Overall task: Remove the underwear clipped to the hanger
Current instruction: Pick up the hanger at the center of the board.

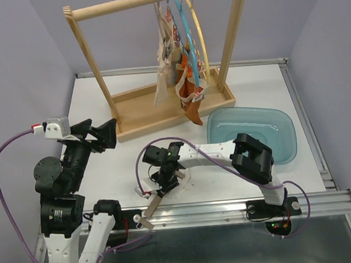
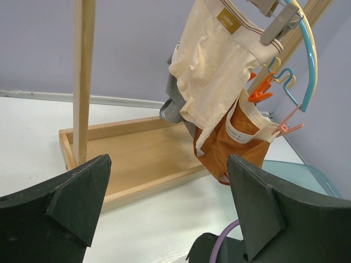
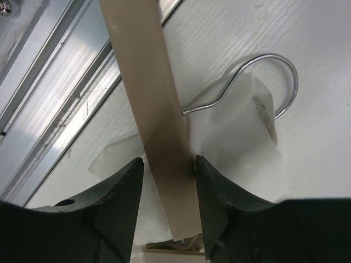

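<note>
Right wrist view: the right claw (image 3: 170, 164) is low over the table (image 1: 106, 172) at 6 o'clock, just inside the metal rail (image 3: 55, 93) along the near edge. A flat tan bar (image 3: 159, 98) runs between its fingers (image 3: 118, 197) and out over the rail. The fingers sit tight against both edges of the bar, but I cannot tell whether they pinch it. A wire hook (image 3: 269, 55) lies at 2 o'clock of the claw, on a thin white piece (image 3: 241, 142) spread flat on the table. I cannot tell whether that piece is cloth.

At 9 o'clock the left claw (image 1: 100, 134) is raised, jaws spread wide with nothing between them, and faces the rack (image 1: 93, 71).

The blue tub (image 1: 253, 129) sits at 3 o'clock, just beside the right end of the rack's tray (image 1: 143, 106).

The rack stands at 12 o'clock, and the underwear (image 1: 183, 71) hangs from its top rail over the tray. The left wrist view shows a beige pair (image 2: 214, 71) held by a grey clip (image 2: 279, 27) on a blue hanger (image 2: 312, 60). An orange-brown pair (image 2: 225, 148) hangs below it, pinned by a pink clip (image 2: 288, 129), with an orange clip (image 2: 260, 90) just above. A grey pair (image 2: 174, 109) shows behind the beige one at 9 o'clock.
</note>
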`<move>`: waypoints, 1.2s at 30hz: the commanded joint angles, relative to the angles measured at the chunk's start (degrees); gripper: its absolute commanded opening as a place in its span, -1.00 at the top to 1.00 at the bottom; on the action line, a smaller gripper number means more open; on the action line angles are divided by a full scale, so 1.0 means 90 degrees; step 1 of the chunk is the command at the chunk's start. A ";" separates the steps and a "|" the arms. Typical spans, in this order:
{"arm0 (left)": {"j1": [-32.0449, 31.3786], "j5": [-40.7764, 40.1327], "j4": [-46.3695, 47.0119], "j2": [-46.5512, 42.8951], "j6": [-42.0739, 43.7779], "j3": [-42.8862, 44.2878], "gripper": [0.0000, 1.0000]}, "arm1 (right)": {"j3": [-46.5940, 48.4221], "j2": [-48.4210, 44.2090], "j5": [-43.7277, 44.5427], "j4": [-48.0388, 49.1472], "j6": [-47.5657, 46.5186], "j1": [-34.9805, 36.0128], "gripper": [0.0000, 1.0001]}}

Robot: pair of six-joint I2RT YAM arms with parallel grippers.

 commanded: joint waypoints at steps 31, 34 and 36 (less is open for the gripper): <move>-0.0005 0.0768 0.0398 0.0180 -0.0006 -0.0130 -0.97 | 0.0011 -0.1629 0.0473 -0.0029 0.0115 -0.0058 0.64; -0.0005 0.0982 0.0359 0.0287 0.0063 -0.0150 -0.97 | -0.0116 -0.1746 0.0707 -0.0029 0.0047 -0.0117 0.65; -0.0005 0.1071 0.0339 0.0365 0.0102 -0.0198 -0.97 | -0.0224 -0.1912 0.0795 -0.0010 0.0037 -0.0165 0.65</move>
